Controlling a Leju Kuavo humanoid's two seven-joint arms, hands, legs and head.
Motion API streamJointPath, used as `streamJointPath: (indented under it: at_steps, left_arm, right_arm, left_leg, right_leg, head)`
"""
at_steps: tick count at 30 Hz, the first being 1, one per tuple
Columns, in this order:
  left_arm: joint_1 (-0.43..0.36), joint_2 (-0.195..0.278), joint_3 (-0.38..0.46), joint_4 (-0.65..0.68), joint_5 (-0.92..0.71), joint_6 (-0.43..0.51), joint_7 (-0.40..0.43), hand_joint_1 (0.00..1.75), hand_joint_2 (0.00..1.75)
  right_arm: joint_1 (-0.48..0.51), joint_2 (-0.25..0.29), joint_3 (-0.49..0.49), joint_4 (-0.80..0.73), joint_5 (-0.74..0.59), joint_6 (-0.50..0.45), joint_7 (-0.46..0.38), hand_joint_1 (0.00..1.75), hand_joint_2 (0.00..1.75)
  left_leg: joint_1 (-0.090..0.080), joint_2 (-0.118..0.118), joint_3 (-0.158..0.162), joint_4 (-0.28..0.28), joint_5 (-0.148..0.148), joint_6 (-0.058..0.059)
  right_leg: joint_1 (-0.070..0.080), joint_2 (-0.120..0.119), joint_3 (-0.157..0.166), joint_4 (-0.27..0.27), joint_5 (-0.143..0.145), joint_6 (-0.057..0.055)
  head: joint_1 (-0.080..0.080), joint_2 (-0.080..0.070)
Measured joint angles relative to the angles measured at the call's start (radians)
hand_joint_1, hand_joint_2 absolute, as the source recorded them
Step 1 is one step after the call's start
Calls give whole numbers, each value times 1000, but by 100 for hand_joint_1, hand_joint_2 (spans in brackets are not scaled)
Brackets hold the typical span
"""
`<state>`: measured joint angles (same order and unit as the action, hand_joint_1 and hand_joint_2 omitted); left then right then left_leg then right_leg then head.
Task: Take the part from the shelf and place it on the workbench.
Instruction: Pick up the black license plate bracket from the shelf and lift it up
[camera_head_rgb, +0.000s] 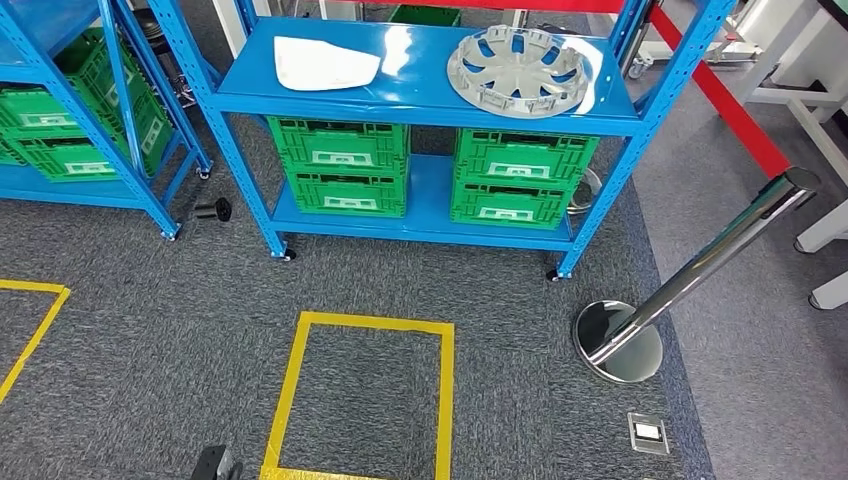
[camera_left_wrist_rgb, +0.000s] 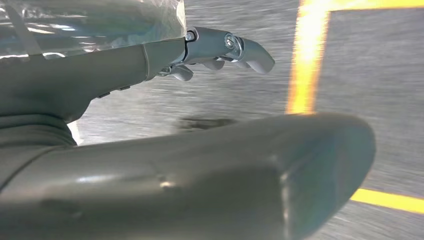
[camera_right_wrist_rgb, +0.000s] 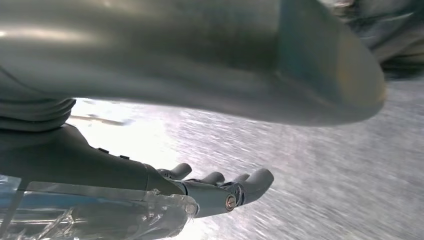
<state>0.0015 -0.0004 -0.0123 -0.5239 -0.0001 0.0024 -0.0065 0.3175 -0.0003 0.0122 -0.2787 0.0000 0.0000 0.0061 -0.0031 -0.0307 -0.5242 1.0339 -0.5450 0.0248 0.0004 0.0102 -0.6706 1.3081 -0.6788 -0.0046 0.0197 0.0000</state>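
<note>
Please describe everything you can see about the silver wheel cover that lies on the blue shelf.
The wheel cover is a round, silver-grey disc, apparently plastic, with curved spokes and openings between them around a plain centre. It lies flat on the right part of the blue shelf, on its top level, close to the right edge. Nothing else touches it; the white part lies apart on the left.

Industrial workshop: blue steel shelving, green storage crates, yellow floor tape, barrier post
</note>
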Motion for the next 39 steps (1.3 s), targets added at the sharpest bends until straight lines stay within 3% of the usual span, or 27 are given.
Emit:
streamJointPath:
  at_steps: [1, 3, 4, 6, 7, 10, 12, 14, 15, 16, 19, 20, 22, 24, 26, 31, 39]
  left_arm:
    - [0, 0, 0, -9, 0, 0, 1, 0, 0]
    - [16, 0, 0, -13, 0, 0, 3, 0, 0]
    - [32, -1, 0, -9, 0, 0, 4, 0, 0]
    - [73, -3, 0, 9, 0, 0, 6, 0, 0]
    - [99, -4, 0, 25, 0, 0, 7, 0, 0]
    - [184, -4, -1, 84, 0, -1, 10, 0, 0]
    - [230, -4, -1, 135, 0, -1, 11, 0, 0]
    - [271, -1, -1, 183, 0, 0, 11, 0, 0]
    - [289, 1, -1, 202, 0, 0, 12, 0, 0]
    - [302, 2, -1, 218, 0, 0, 12, 0, 0]
    - [294, 6, -1, 237, 0, 0, 10, 0, 0]
    - [275, 6, -1, 234, 0, 0, 8, 0, 0]
    - [229, 5, -2, 218, 0, 0, 5, 0, 87]
    - [189, 2, -2, 195, 0, 0, 3, 0, 175]
    - [164, -1, -2, 182, 0, 0, 2, 0, 175]
    - [151, -2, -1, 167, 0, 0, 4, 0, 175]
    - [149, -2, -1, 157, 0, 0, 4, 0, 175]
  right_arm:
    - [6, 0, 0, 9, 0, 0, 0, 0, 0]
    - [-7, 0, 0, 15, 0, 0, -1, 0, 0]
    - [-25, 0, 0, 14, 0, 0, -2, 0, 0]
    - [-70, 0, 0, -3, 0, 0, -5, 0, 0]
    - [-95, 1, 1, -19, 0, 0, -6, 0, 0]
    - [-175, 4, 1, -83, 0, 0, -9, 0, 0]
    - [-233, 6, 0, -133, 0, 0, -10, 0, 0]
    - [-280, 6, 0, -181, 0, 0, -10, 0, 0]
    - [-295, 6, 0, -202, 0, 0, -10, 0, 0]
    - [-302, 6, 0, -218, 0, 0, -10, 0, 0]
    - [-285, 5, 0, -235, 0, 0, -9, 0, 0]
    - [-270, 5, 0, -231, 0, 0, -8, 0, 0]
    - [-227, 5, -1, -212, 0, 0, -5, 0, 87]
    - [-181, 6, 0, -188, 0, 0, -3, 0, 175]
    - [-156, 6, 0, -174, 0, 0, -2, 0, 175]
    - [-153, 2, 0, -164, 0, 0, -3, 0, 175]
    - [-152, 2, 0, -155, 0, 0, -3, 0, 175]
  left_leg:
    - [0, -2, 12, 0, -9, -1]
    - [0, -3, 37, -2, -28, -5]
    - [0, -3, 46, -3, -37, -8]
    - [0, -1, 57, -8, -50, -17]
    - [-1, 0, 67, -7, -50, -23]
    - [-3, 7, 85, 15, -57, -37]
    - [1, 10, 39, 97, -94, -48]
    - [5, 12, -40, 205, -145, -56]
    - [6, 13, -70, 232, -156, -57]
    - [7, 13, -85, 227, -146, -58]
    - [7, 15, -70, 82, -16, -57]
    - [5, 17, -62, 43, 12, -51]
    - [1, 20, -58, 20, 28, -36]
    - [3, 18, -58, 14, 41, -28]
    - [3, 18, -58, 11, 41, -28]
    - [1, 23, -56, 9, 37, -18]
    - [0, 20, -55, 8, 38, -13]
  right_leg:
    - [-1, -2, -13, -16, 21, 0]
    - [0, -5, 3, -126, 118, -7]
    - [3, -6, 15, -174, 151, -12]
    - [10, -4, 33, -229, 165, -26]
    - [13, -2, 39, -233, 156, -31]
    - [5, 1, 76, -263, 177, -45]
    - [2, 7, 95, -273, 174, -52]
    - [1, 17, 104, -274, 165, -54]
    - [1, 23, 109, -274, 160, -54]
    - [1, 28, 117, -274, 154, -53]
    - [0, 31, 145, -273, 132, -43]
    - [1, 29, 149, -273, 126, -38]
    - [2, 25, 152, -273, 118, -29]
    - [3, 21, 153, -273, 116, -32]
    - [4, 16, 154, -278, 118, -38]
    - [5, 13, 161, -296, 117, -37]
    - [5, 11, 163, -302, 120, -23]
  head:
    - [3, 0]
    - [9, 0]
    - [10, 0]
    - [15, 0]
    - [15, 0]
    - [12, 0]
    - [3, 0]
    - [-6, 0]
    - [-10, 0]
    - [-13, 0]
    - [-24, 0]
    - [-26, 0]
    - [-25, 0]
    - [-19, 0]
    - [-15, 0]
    - [-8, 0]
    - [-2, 0]
